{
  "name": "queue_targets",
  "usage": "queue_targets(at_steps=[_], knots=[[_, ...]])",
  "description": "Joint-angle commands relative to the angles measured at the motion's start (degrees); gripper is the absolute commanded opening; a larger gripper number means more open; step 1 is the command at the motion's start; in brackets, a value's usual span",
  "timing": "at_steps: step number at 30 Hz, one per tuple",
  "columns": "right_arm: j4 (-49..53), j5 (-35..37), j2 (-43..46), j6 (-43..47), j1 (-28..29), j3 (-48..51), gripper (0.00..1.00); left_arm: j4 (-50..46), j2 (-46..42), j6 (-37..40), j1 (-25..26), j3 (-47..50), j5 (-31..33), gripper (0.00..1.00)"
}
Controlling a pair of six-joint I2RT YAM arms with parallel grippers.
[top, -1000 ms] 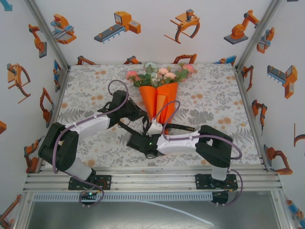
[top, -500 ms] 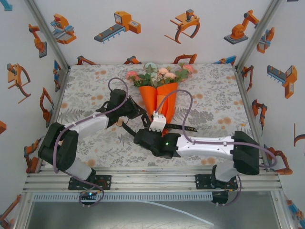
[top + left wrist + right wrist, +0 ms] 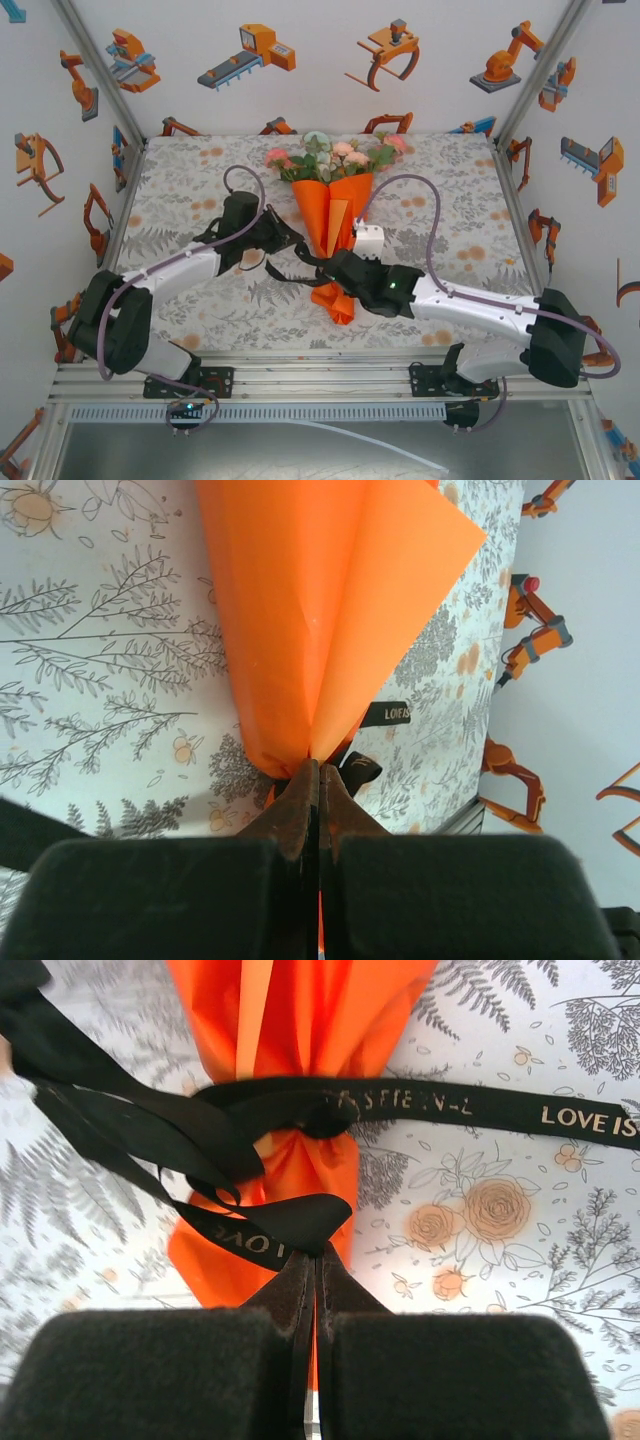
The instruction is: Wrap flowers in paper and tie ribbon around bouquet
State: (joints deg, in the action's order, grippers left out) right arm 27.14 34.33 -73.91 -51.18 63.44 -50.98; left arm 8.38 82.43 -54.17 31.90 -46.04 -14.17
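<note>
Three robot-printed white walls [image 3: 320,100] enclose floral tablecloth [image 3: 450,210] bearing the bouquet [image 3: 335,215]

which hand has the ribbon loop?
The right hand, shut on the ribbon loop; the left hand is shut at the narrow end of the paper.

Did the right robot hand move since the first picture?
Yes. The right gripper, jaws shut on the ribbon, has shifted rightward and farther from the front rail, up to the bouquet's narrow end.
</note>
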Motion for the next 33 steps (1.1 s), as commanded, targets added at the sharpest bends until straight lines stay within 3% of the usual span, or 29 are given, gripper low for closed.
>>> queue_targets(at_steps=[1,3,8,12,14,18,23,25,30,33], knots=[[-3.49,-3.97,2.05,8.44,-0.37,1.49,0.0,-3.32,-3.27,4.6,0.13,1.08,2.29,0.0],[-9.37,-9.51,4.4,14.26,-1.05,4.13,0.0,-4.62,-3.93,6.82,0.31,1.38,2.54,0.0],[-15.22,-16.23,5.89,18.58,-1.98,8.01,0.0,-8.66,-4.72,8.7,0.62,3.76,4.55,0.0],[-19.24,-19.93,4.79,20.73,-1.95,10.39,0.0,-7.35,-4.43,5.82,1.01,7.86,3.09,0.08],[-19.02,-18.97,3.77,21.75,-2.0,10.43,0.0,-7.61,-4.7,5.13,1.05,8.85,3.66,0.16],[-16.59,-14.29,3.41,24.48,-2.43,8.56,0.0,-12.12,-6.48,7.96,1.08,5.89,6.72,0.41],[-17.59,-12.95,4.16,27.15,-2.98,8.95,0.0,-19.02,-8.72,16.06,1.15,-2.14,10.29,0.56],[-18.76,-13.44,4.72,27.88,-3.09,10.0,0.0,-19.11,-8.93,20.76,1.22,-4.78,8.51,0.57],[-23.31,-15.89,7.64,26.81,-3.08,15.42,0.0,-13.51,-4.77,29.86,2.59,-9.2,-4.05,0.57],[-26.16,-17.71,8.93,25.43,-3.06,18.6,0.0,-14.49,0.08,32.96,5.15,-13.13,-4.92,0.55]])
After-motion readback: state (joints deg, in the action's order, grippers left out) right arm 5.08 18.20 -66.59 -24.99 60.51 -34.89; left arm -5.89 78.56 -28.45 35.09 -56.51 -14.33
